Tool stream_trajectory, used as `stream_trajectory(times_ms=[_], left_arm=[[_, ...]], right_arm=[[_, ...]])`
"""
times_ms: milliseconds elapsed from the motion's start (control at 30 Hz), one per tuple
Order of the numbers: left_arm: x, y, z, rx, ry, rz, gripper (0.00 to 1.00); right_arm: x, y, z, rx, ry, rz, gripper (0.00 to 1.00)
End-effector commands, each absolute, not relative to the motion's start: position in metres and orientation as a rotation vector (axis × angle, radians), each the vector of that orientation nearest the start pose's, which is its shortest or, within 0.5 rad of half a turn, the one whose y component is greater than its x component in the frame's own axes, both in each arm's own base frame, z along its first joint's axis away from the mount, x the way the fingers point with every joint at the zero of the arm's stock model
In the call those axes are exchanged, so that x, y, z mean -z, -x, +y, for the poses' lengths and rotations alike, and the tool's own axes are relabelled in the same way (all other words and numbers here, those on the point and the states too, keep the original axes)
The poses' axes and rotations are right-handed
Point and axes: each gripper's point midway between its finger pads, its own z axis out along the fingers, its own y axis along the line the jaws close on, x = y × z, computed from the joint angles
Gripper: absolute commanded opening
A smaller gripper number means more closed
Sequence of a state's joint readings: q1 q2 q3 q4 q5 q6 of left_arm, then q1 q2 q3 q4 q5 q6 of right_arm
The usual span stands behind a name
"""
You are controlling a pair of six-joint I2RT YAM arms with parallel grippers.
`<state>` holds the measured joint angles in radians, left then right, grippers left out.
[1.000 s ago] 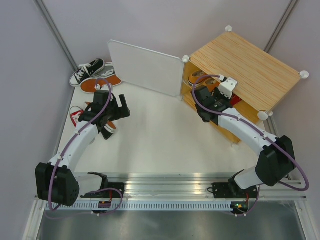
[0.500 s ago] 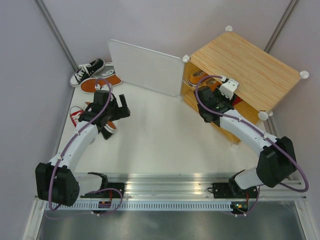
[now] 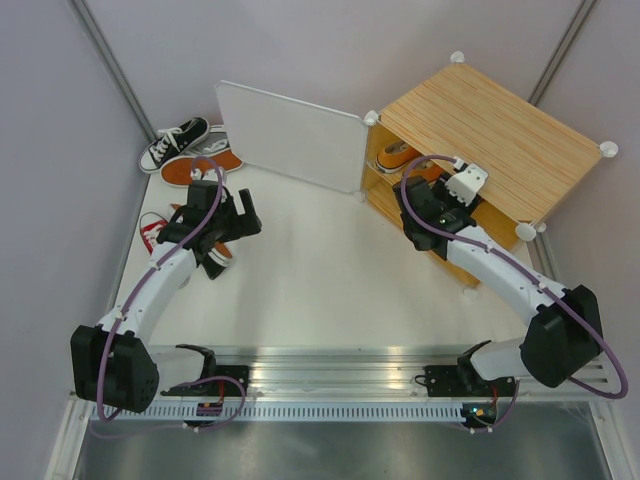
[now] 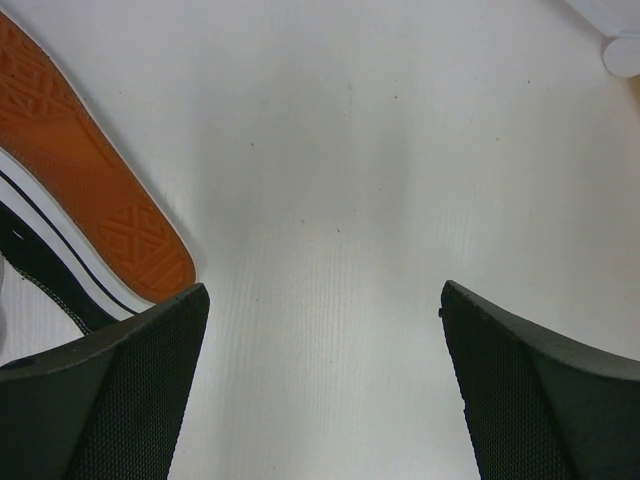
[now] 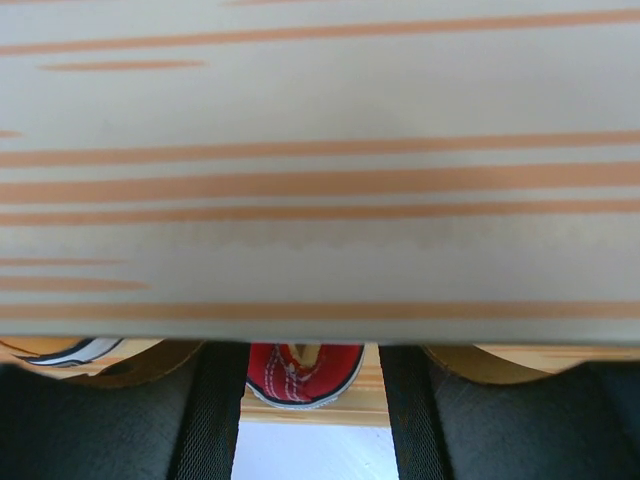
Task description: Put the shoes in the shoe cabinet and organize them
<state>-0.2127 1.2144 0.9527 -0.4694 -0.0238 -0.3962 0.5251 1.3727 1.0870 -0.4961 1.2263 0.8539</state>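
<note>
Red shoe sits inside the shoe cabinet at far right. We see it in the gap between the right gripper jaws, which are spread; contact unclear. We see the left gripper spread wide above the table, black shoe just left of its jaws.

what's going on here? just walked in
The right fingers reach into the cabinet, apart, with a red shoe on the shelf seen between them. An orange shoe is already in. The left fingers hang wide open over the table beside a black shoe on its side. More shoes wait at far left.
</note>
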Motion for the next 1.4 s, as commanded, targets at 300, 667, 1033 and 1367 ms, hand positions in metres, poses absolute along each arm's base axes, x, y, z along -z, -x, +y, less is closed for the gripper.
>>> stream_trajectory(times_ms=[300, 667, 1033, 1367], left_arm=[[-0.182, -0.337, -0.087, 0.321, 0.247, 2.246, 1.00], [-0.183, -0.337, -0.086, 0.318, 0.247, 2.242, 1.00], [-0.186, -0.337, -0.085, 0.313, 0.249, 2.235, 1.00], [-0.187, -0.335, -0.083, 0.308, 0.248, 2.229, 1.00]], right_arm=[[-0.189, -0.352, 0.019, 0.524, -0.829, 1.713, 0.56], [-0.184, -0.363, 0.016, 0.547, -0.765, 1.751, 0.01], [-0.226, -0.386, 0.029, 0.421, -0.636, 1.674, 0.01], [-0.243, -0.409, 0.036, 0.318, -0.713, 1.584, 0.01]])
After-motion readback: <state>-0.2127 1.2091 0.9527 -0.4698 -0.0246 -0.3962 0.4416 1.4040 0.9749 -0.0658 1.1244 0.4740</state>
